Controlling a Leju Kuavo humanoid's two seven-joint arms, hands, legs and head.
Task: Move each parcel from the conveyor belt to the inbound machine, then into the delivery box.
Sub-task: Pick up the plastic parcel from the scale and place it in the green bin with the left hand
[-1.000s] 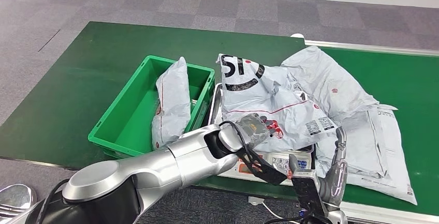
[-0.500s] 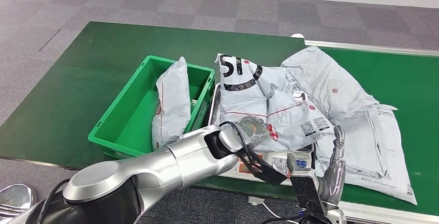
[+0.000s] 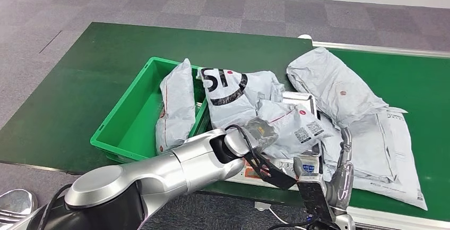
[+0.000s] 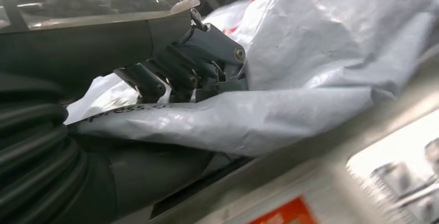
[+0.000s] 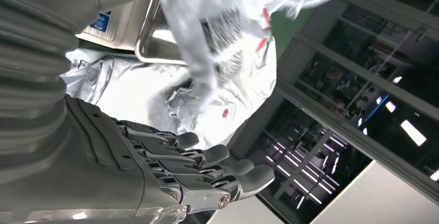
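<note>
My left hand [image 3: 258, 132] grips a grey parcel with a black logo [image 3: 233, 94]. The parcel hangs over the near right rim of the green delivery box [image 3: 123, 117] and partly over the inbound machine [image 3: 295, 167]. In the left wrist view the dark fingers [image 4: 199, 76] pinch the grey film of this parcel [image 4: 321, 53]. Another grey parcel [image 3: 176, 102] stands on edge inside the box. My right hand [image 3: 343, 170] is open at the machine's right corner, fingers straight and holding nothing. The right wrist view shows that hand [image 5: 181, 167] beside the steel tray [image 5: 151, 48].
Three more grey parcels [image 3: 334, 84] [image 3: 384, 150] lie on the green conveyor belt [image 3: 424, 89] to the right of the machine. The machine's steel tray [image 3: 303, 99] is partly bare. The green table [image 3: 69, 92] stretches left of the box, with carpet floor beyond.
My left hand has dragged the logo parcel left, off most of the machine's tray and onto the box rim. The tray's far corner now shows. The right hand has barely moved.
</note>
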